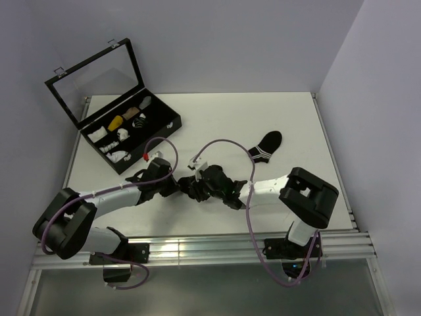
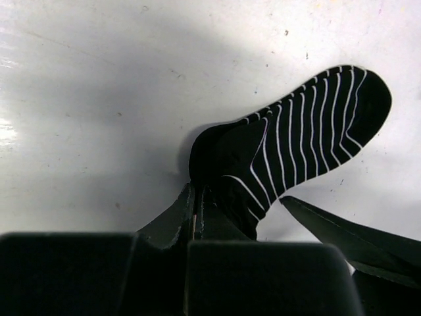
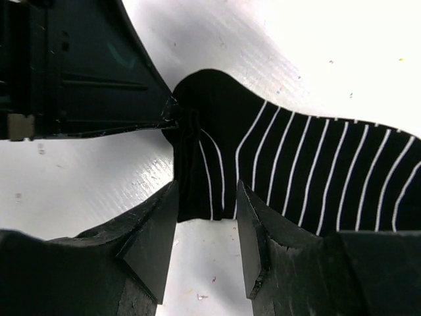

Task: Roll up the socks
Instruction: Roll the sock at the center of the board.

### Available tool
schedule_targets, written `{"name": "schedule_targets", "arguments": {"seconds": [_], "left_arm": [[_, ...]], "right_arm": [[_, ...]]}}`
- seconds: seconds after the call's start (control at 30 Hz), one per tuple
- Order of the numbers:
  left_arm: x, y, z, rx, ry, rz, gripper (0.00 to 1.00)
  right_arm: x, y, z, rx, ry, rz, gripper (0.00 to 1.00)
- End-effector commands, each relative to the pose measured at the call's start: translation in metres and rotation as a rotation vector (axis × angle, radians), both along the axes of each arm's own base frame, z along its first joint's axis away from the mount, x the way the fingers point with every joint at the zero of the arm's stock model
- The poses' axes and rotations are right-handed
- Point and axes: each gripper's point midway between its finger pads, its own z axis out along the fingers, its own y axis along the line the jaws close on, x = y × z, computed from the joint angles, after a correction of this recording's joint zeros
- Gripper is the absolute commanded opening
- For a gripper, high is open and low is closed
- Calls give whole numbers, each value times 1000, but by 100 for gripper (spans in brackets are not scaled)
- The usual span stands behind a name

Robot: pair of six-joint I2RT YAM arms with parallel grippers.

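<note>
One black sock (image 1: 266, 145) with white stripes lies flat on the table, right of centre and apart from both arms. The other striped sock (image 2: 299, 135) (image 3: 309, 168) lies between the two grippers at the table's middle. My left gripper (image 2: 197, 195) (image 1: 179, 186) is shut on that sock's bunched end; in the right wrist view its tip (image 3: 168, 115) pinches the fabric. My right gripper (image 3: 205, 197) (image 1: 199, 187) faces it with its jaws apart, standing on either side of the sock's folded edge. One right finger (image 2: 342, 230) shows beside the sock in the left wrist view.
An open black case (image 1: 162, 132) with compartments stands at the back left of the white table (image 1: 217, 112), its clear lid (image 1: 99, 71) raised. Small white, yellow and tan rolled bundles (image 1: 117, 123) lie inside. Walls close in behind and on both sides.
</note>
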Motion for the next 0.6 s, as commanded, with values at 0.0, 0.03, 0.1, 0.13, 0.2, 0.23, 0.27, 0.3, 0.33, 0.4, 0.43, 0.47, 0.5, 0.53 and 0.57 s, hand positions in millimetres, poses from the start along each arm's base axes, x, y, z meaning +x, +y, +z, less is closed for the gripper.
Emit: {"name": "schedule_targets", "arguments": {"seconds": [0.0, 0.03, 0.1, 0.13, 0.2, 0.23, 0.27, 0.3, 0.33, 0.4, 0.43, 0.47, 0.5, 0.53, 0.57], "left_arm": [[8, -6, 10, -7, -20, -17, 0], [8, -7, 11, -8, -20, -18, 0], [7, -7, 10, -7, -15, -18, 0], [7, -7, 9, -7, -13, -19, 0], [7, -7, 10, -10, -11, -17, 0], [7, -7, 9, -11, -9, -17, 0], [7, -7, 9, -9, -8, -18, 0], [7, -7, 8, -8, -5, -17, 0], [6, -7, 8, -10, -4, -17, 0], [7, -8, 9, -15, -3, -13, 0], [6, -8, 8, -14, 2, -15, 0], [6, -8, 8, -15, 2, -13, 0], [6, -8, 8, -17, 1, -14, 0], [6, -8, 8, -18, 5, -12, 0], [5, -8, 7, -18, 9, -11, 0]], "right_arm": [[14, 18, 19, 14, -102, -13, 48], [12, 19, 14, 2, -103, -8, 48], [8, 24, 14, -5, -115, -1, 48], [7, 25, 10, -16, -113, 5, 48], [5, 29, 10, -23, -123, 8, 48], [4, 30, 9, -28, -125, 12, 48], [3, 31, 6, -37, -128, 12, 48], [1, 34, 6, -38, -131, 19, 48], [1, 33, 5, -50, -134, 15, 47], [2, 36, 1, -65, -141, 8, 47], [1, 36, -3, -78, -135, 7, 47], [1, 37, -3, -80, -138, 3, 46], [3, 36, -9, -98, -139, -10, 45], [2, 35, -13, -108, -132, -17, 43], [4, 36, -15, -115, -134, -23, 37]]}}
